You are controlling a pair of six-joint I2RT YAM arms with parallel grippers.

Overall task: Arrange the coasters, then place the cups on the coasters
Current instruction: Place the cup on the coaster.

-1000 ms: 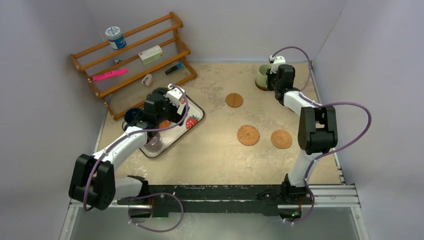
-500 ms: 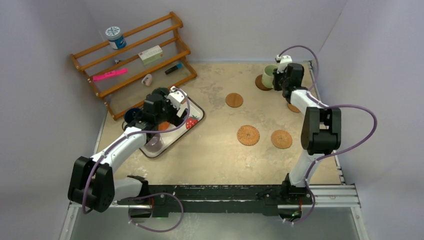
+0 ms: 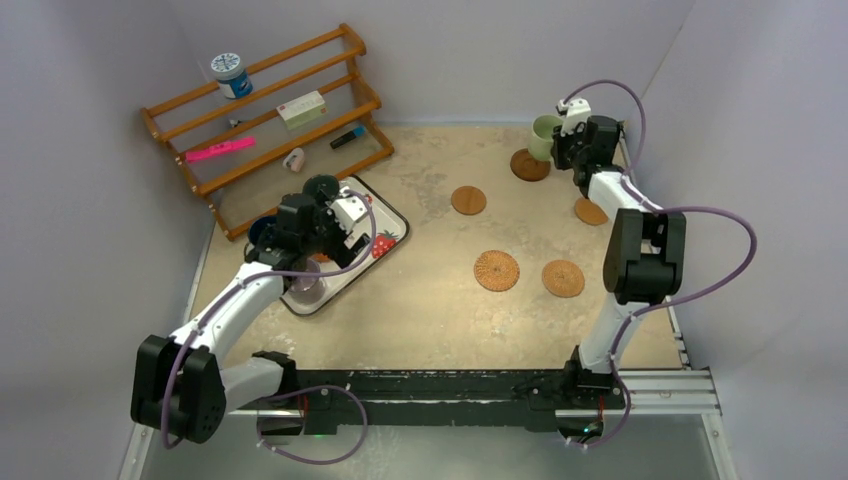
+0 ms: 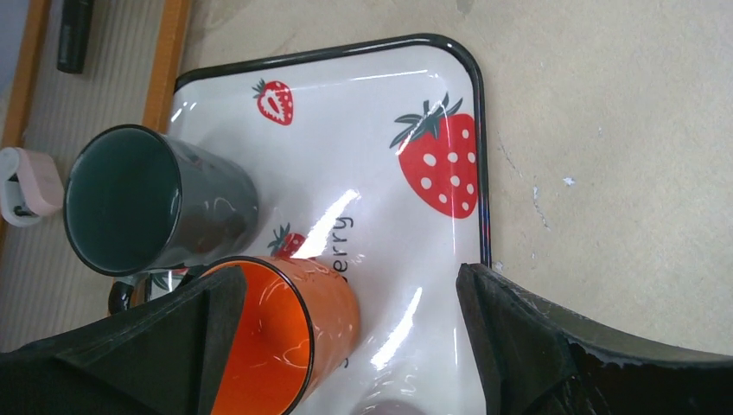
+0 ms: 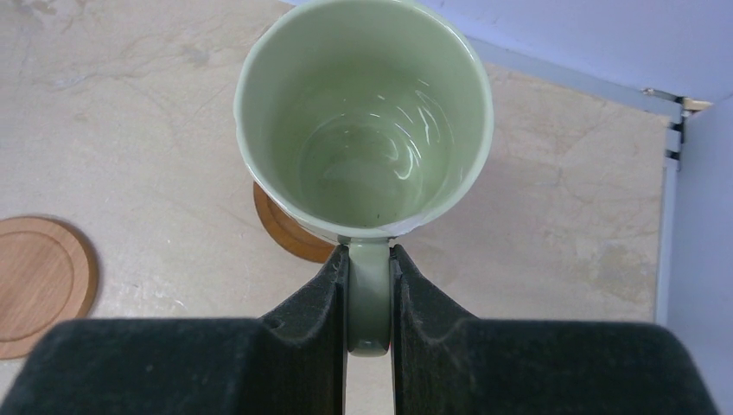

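Coasters: five thin round brown discs flat on beige table [image 3: 430, 320], all bare. Nearest are light woven wicker coaster [image 3: 496, 270] and near wooden coaster [image 3: 563, 278]. Farther: centre coaster [image 3: 468, 200], right-edge coaster [image 3: 590, 212], far coaster [image 3: 530, 165].

Cups: five. Three on white strawberry-print tray [image 4: 406, 95] — translucent purple-grey cup [image 3: 306, 287], orange cup [image 4: 277, 337], dark grey-green cup [image 4: 147, 203]. Dark blue cup [image 3: 263, 232] just beside tray.

Left gripper [image 4: 346, 290] over tray, fingers spread wide, orange cup beside one finger.

Right gripper [image 5: 369, 259] pinches handle of pale green cup [image 5: 363, 121] — cup near far coaster, not seated.

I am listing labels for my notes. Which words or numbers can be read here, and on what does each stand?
"erry": on the white tray, the letters before it hidden by the orange cup.
White box on the rack: print too small to read.
Jar lid: pattern too small to read.
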